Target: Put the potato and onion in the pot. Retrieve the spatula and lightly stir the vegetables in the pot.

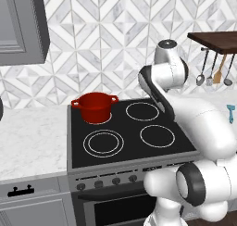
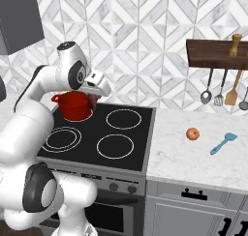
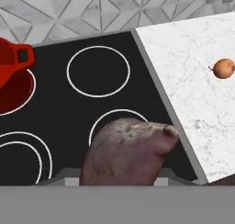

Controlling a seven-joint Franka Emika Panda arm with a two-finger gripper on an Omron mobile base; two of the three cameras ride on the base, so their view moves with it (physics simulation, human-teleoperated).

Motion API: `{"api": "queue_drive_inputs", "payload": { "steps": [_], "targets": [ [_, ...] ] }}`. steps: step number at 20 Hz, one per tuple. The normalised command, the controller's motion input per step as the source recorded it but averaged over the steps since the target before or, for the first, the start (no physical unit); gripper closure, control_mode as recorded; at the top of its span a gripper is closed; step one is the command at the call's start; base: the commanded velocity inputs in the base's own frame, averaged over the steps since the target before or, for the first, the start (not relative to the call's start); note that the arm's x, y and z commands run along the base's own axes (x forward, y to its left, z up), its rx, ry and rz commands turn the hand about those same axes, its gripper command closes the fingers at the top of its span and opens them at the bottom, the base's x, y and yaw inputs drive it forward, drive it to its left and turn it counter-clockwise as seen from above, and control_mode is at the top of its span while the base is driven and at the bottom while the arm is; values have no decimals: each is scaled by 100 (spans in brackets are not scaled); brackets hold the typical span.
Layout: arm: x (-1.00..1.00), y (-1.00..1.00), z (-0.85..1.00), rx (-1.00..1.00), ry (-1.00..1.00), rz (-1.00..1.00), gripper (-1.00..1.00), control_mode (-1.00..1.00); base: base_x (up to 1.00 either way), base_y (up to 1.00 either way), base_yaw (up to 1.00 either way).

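We find the potato (image 3: 128,152), brownish-purple and mottled, clamped in the gripper (image 2: 93,100), which hangs above the black stovetop (image 1: 129,132) just beside the pot's right side. The red pot (image 1: 95,107) stands on the rear left burner; its inside is only partly visible to us. The onion (image 2: 193,133) lies on the marble bench (image 2: 193,157) right of the stove, well apart from the pot. The teal spatula (image 2: 223,142) rests on the same bench, near the onion and farther right. Grey ladles (image 2: 207,92) and a wooden utensil (image 2: 233,92) hang under a dark shelf (image 2: 213,53) against the patterned wall.
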Motion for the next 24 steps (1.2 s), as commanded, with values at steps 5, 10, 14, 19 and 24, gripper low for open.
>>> {"api": "queue_drive_inputs", "payload": {
  "steps": [5, 10, 14, 19, 24],
  "targets": [
    [9, 96, 20, -8, -18, 4, 100, -100, 0, 0, 0],
    [43, 70, -4, -1, -25, 5, 100, -100, 0, 0, 0],
    [53, 56, -3, 0, -9, 4, 100, -100, 0, 0, 0],
    [66, 48, -20, 1, 5, 0, 100, -100, 0, 0, 0],
    [76, 38, -29, 2, 12, 0, 100, -100, 0, 0, 0]
  ]
}}
